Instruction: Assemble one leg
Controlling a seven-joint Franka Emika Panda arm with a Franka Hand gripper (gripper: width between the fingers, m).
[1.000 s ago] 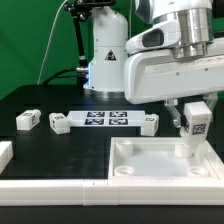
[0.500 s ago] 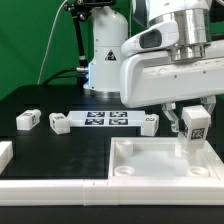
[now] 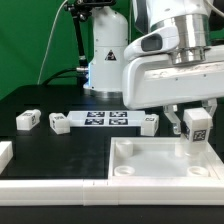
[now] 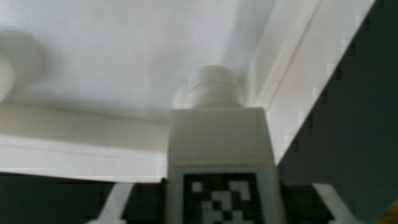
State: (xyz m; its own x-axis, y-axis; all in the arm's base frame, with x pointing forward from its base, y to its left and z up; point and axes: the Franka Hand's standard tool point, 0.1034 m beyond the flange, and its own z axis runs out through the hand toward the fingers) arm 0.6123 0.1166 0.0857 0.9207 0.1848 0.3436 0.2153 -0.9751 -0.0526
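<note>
Table (image 3: 20,98): legs (image 3: 28,120), marker board (image 3: 105,119), panel (image 3: 160,166)

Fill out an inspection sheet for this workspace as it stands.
Surface: black table, with the marker board flat on it.
Job's things: held leg upright at the white panel's far corner; whether it is seated cannot be told. Loose leg and second loose leg on the table.
Clutter: white part, cropped at the exterior view's left edge.
Grippers: hand shut on the held leg.
Cables: thin dark cable at the back.
Surroundings: green backdrop.
</note>
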